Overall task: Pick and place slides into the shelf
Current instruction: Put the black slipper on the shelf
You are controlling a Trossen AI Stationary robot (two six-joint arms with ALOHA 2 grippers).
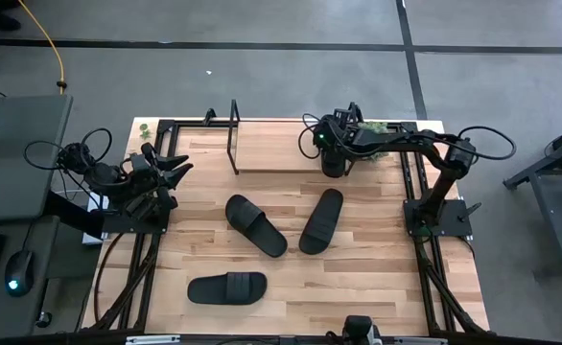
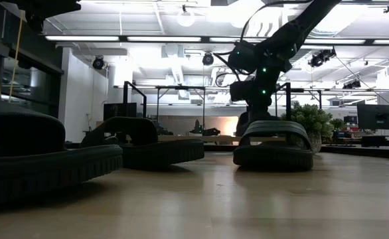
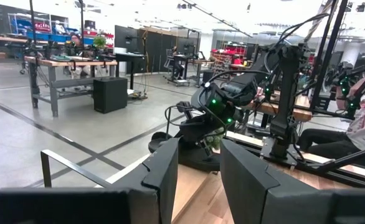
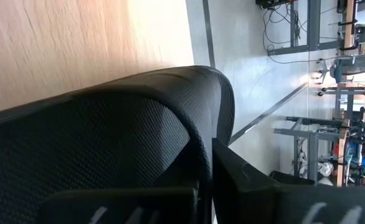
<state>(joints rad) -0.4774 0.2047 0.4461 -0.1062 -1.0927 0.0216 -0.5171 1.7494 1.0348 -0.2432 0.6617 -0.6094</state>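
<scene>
Three black slides lie sole-down on the wooden tabletop: one (image 1: 255, 225) at the middle, one (image 1: 321, 220) right of it, one (image 1: 226, 287) near the front edge. The shelf (image 1: 281, 149) stands at the far edge, with its black end frame (image 1: 233, 134) on the left. My right gripper (image 1: 331, 153) hangs over the shelf board and is shut on a fourth slide (image 1: 333, 167). In the low view that gripper (image 2: 254, 93) shows behind the nearer slides. My left gripper (image 1: 171, 168) waits open at the table's left edge, touching nothing. My right gripper holds the fourth slide by its strap band (image 4: 139, 124), pointing down from above. The band's edge (image 4: 198, 146) runs between the two fingers, with one finger (image 4: 257, 186) on the outer side. The slide is below the gripper; I cannot tell whether it touches the shelf board.
Black rails (image 1: 147, 240) run along the tabletop's left and right sides. Bare wood lies between the slides and the shelf. A small green plant (image 2: 311, 119) stands at the far right corner to the right of the shelf.
</scene>
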